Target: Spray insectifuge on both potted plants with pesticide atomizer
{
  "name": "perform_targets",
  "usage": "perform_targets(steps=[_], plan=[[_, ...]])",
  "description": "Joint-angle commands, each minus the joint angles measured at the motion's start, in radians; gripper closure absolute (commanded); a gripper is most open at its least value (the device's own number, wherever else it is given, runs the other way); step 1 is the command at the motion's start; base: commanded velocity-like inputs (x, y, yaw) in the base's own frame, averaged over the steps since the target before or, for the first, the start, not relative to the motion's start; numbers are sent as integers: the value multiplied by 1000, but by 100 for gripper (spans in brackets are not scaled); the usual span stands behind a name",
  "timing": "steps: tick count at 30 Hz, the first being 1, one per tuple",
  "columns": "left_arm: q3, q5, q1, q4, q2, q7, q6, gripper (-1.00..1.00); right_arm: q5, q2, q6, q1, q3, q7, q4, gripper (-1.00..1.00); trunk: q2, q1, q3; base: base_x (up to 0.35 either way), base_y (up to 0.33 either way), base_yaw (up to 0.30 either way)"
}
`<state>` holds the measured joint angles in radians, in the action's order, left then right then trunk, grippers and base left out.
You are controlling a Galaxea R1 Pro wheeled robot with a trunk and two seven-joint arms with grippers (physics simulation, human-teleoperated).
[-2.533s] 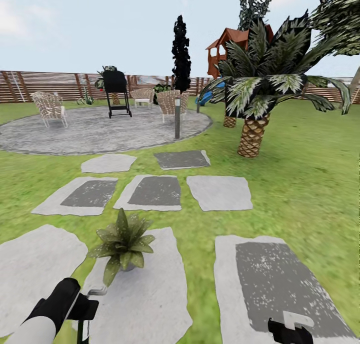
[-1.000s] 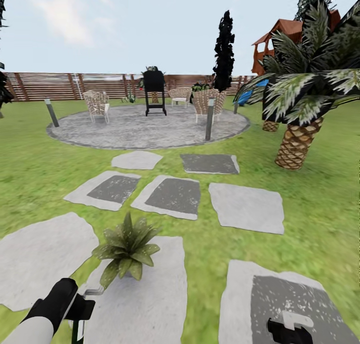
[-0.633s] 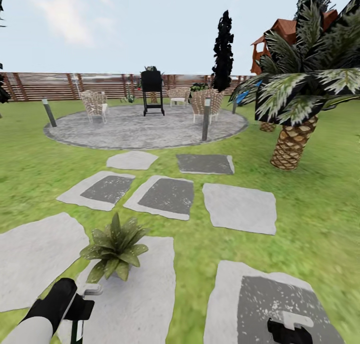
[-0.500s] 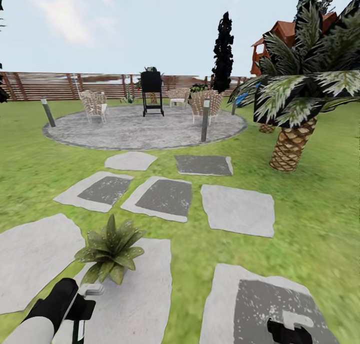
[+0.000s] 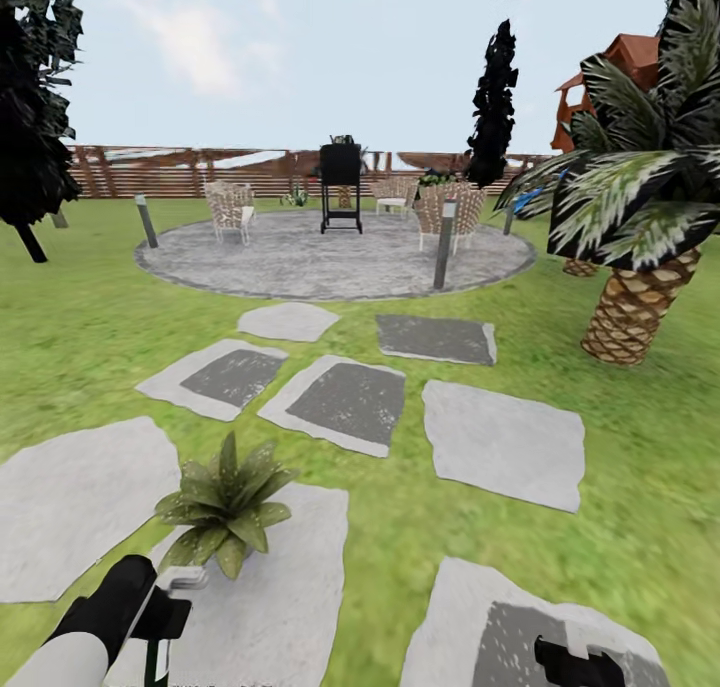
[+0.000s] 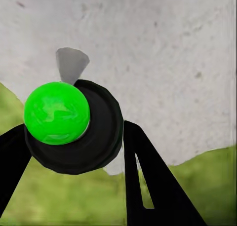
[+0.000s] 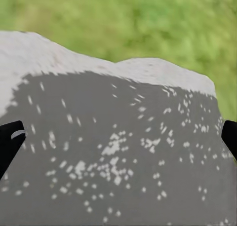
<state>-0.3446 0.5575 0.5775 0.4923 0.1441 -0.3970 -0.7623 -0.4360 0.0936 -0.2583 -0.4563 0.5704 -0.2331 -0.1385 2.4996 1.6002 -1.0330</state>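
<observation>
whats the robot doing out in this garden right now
A two-armed wheeled robot stands on the pale stepping stones of a green lawn. Its left pincer is shut on a dark round-bodied bottle with a bright green cap, held over a stone slab. A small potted plant with pointed green leaves sits just ahead of that arm. The right pincer is open with nothing in it, above a grey speckled stone.

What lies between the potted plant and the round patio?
In the head view, stepping stones with strips of lawn lie between the potted plant and the round patio.
</observation>
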Motion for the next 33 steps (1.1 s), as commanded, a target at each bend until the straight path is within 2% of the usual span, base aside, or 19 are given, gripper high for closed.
perform_targets(steps=[1,8,12,13,15,16,21,24,28,33], plan=[[-6,12,1,2,-2,-9,-3,100,-10,0,-4,-1,8,-2,2,-100,0,0,-1,-1,-275,88],[2,13,16,2,-6,-21,-25,100,-10,0,-4,-1,8,-3,2,-100,0,0,-1,-133,-213,67],[15,16,61,2,4,-24,-119,100,-10,0,-4,-1,8,-3,2,-100,0,0,-1,-24,-21,261],[41,17,90,2,7,-28,-166,100,-10,0,-4,-1,8,-3,2,-100,0,0,-1,-4,-4,275],[107,17,129,1,10,-37,-204,100,-10,0,-4,-1,8,-3,2,-100,0,0,-1,-2,-1,276],[135,17,147,1,10,-50,-212,100,-10,0,-4,-1,8,-3,2,-100,0,0,-1,-1,0,230],[217,27,175,0,10,-160,-220,100,-11,7,-4,-1,8,-2,2,-100,0,0,-1,0,0,65],[306,34,177,-2,11,-199,-223,100,-12,12,-4,-1,8,-2,2,-100,0,0,-1,0,0,6],[326,33,175,-7,11,-205,-224,100,-12,12,-4,-1,8,-2,2,-100,0,0,-1,0,0,0],[329,34,169,-14,9,-206,-224,100,-12,11,-4,-1,8,-2,2,-100,0,0,-1,127,0,0]])
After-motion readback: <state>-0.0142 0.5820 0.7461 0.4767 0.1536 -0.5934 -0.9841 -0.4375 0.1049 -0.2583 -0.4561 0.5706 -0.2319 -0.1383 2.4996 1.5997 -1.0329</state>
